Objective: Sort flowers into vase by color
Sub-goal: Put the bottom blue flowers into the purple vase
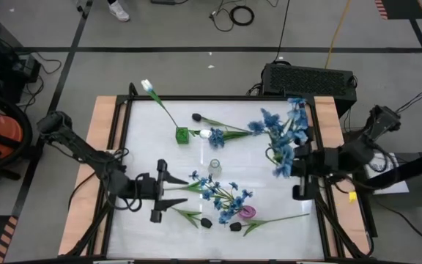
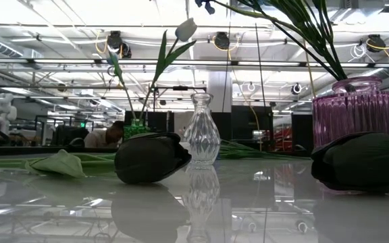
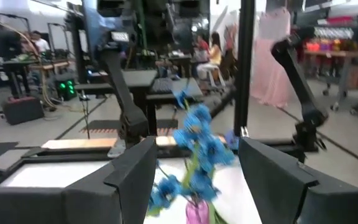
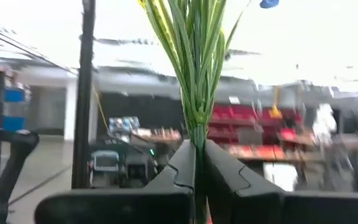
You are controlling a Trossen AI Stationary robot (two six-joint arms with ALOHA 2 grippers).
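My right gripper (image 1: 299,172) is over the table's right part, shut on a bunch of blue flowers (image 1: 284,133). My left gripper (image 1: 164,193) hovers open at the near left, facing the pink vase (image 1: 247,213), which holds blue sprays (image 1: 222,194). In the left wrist view that vase (image 3: 197,213) shows between the open fingers. A green vase (image 1: 182,134) holds a white tulip (image 1: 147,86). The clear vase (image 1: 215,167) stands at the centre. Black buds (image 1: 205,221) (image 1: 235,228) (image 1: 196,116) lie on the table. My right gripper pinches the bunch's green stems (image 4: 197,140) between its two shut fingers (image 4: 182,165), several stems together. The stems rise out of the fingers and fan out above them. The blue blooms (image 1: 288,121) spread toward the far edge, and the bunch looks lifted off the table.
A stem with white and blue blooms (image 1: 212,136) lies beside the green vase. Loose leafy stems (image 1: 273,220) lie near the pink vase. In the low view the clear vase (image 2: 201,131) stands between two black buds (image 2: 150,156) (image 2: 363,162). People sit in the room beyond.
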